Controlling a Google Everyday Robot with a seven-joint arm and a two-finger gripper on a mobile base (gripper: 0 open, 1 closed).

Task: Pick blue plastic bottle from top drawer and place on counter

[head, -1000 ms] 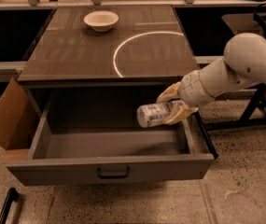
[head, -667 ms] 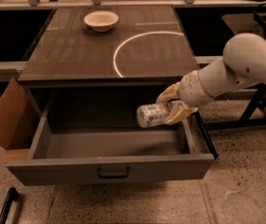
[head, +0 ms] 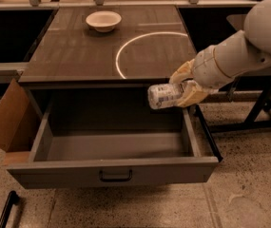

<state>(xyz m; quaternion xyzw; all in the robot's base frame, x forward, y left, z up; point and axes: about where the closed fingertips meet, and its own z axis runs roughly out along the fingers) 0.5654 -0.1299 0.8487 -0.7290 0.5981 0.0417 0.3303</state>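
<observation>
The blue plastic bottle (head: 164, 95) is a small clear bottle with a pale printed label, held lying on its side. My gripper (head: 185, 85) is shut on the bottle's right end, its tan fingers (head: 181, 71) above and below it. The bottle hangs above the right rear part of the open top drawer (head: 111, 148), just in front of the counter's front edge. The drawer is pulled fully out, with its dark pull handle (head: 115, 176) at the front centre. The counter (head: 78, 46) is grey-brown and glossy, with a thin white arc (head: 125, 46).
A white bowl (head: 103, 20) stands at the back of the counter. A cardboard flap (head: 9, 120) leans at the drawer's left side. A dark side table frame (head: 263, 103) stands at the right. A black handle (head: 6, 210) lies on the speckled floor at front left.
The gripper with the bottle has risen a little and moved slightly right, towards the counter's front edge. The drawer and the bowl have not moved.
</observation>
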